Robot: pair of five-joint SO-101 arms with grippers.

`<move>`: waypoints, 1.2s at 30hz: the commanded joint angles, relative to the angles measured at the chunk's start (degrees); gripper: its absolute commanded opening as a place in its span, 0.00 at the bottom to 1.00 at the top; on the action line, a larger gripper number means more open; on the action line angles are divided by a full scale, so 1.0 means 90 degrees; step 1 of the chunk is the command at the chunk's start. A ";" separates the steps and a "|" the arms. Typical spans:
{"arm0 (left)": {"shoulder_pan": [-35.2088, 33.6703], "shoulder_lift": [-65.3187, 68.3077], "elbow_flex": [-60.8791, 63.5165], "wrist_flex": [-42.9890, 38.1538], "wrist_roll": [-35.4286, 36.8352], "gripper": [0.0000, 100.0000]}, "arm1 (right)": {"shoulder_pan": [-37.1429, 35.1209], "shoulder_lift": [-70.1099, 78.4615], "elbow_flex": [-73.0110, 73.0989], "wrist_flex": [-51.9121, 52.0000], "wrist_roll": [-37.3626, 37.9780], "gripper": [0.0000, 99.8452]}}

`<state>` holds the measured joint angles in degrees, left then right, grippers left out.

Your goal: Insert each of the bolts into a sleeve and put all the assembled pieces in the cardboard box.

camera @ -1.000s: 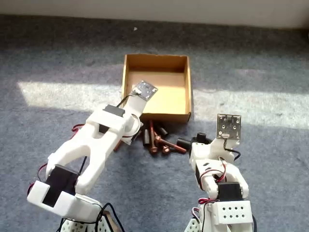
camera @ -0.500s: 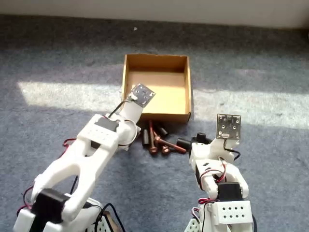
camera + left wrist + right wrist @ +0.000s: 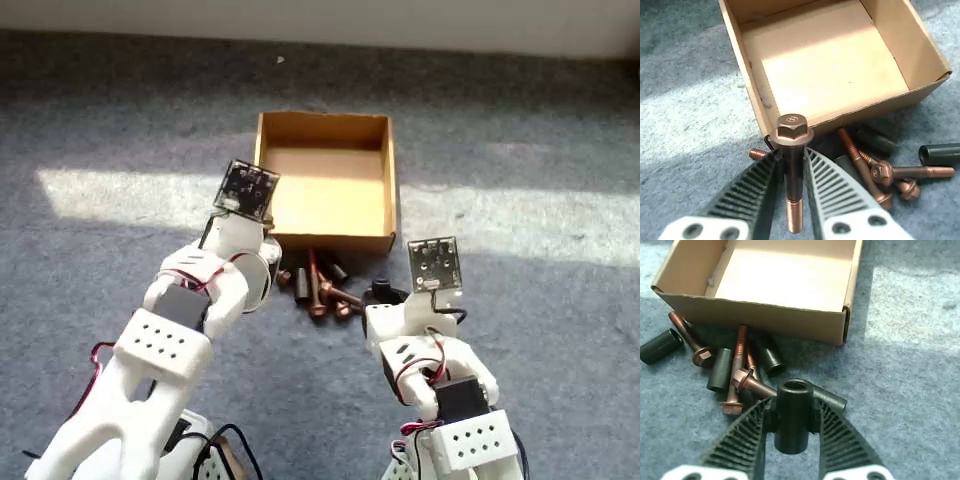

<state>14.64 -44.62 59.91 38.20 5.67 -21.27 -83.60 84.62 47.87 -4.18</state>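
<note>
Both arms crouch by box; left tool grips bolt, right tool sleeve

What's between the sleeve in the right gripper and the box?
Loose bolts and sleeves lie on the carpet between the held sleeve and the box, in the right wrist view.

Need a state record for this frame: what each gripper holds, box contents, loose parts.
left gripper: shut on copper-coloured hex-head bolt, head end toward the box
right gripper: shut on dark cylindrical sleeve, open bore facing outward
brown cardboard box: empty
loose parts: copper bolts and dark sleeves lying on grey carpet by the box's near wall
assembled pieces: none visible
</note>
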 commanded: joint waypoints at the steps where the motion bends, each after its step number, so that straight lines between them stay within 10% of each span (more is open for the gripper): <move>1: 0.0093 -0.1060 0.0132 -0.0147 0.0283 0.01 | -0.0142 -0.0112 -0.0122 -0.0454 0.0059 0.00; 17: 0.0122 -0.4000 0.0210 -0.1641 0.0332 0.01 | -0.1284 -0.0103 0.0161 -0.3541 0.0107 0.00; 25: 0.0132 -0.4576 0.0210 -0.1631 0.2559 0.01 | -0.1431 -0.0103 0.1314 -0.4899 0.0186 0.00; 36: 0.0317 -0.4567 0.1363 -0.2413 0.3233 0.01 | -0.2359 -0.0103 0.2076 -0.5289 0.1573 0.00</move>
<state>14.81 -84.97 70.11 21.76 33.45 -40.97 -83.60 96.04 1.80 8.48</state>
